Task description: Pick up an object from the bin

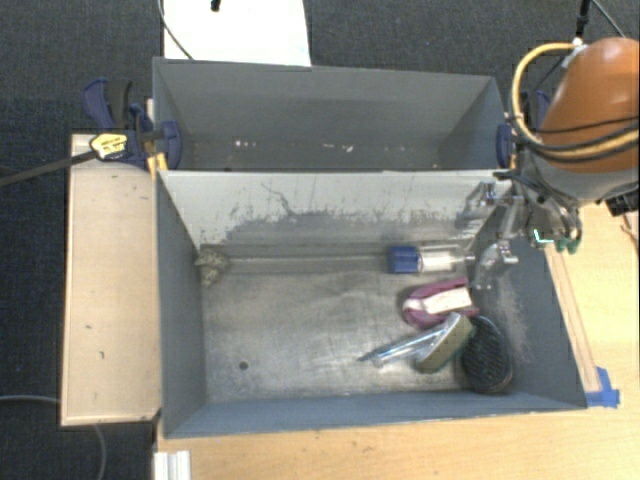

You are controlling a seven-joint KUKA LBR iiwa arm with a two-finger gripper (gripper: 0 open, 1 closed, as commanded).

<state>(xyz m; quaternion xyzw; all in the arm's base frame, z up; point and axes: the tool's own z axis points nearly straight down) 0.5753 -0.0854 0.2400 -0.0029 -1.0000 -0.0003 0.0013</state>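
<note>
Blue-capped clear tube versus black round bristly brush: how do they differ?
The blue-capped clear tube is slim and pale; the black round bristly brush is dark and rounded. The tube lies along the bin's far floor edge, its clear end by the tool; the brush sits in the near right corner against an olive-and-silver thing. Both lie in the bin's right half.

Arm [585, 98] in from right, pincer [489, 264] seemingly low
</note>
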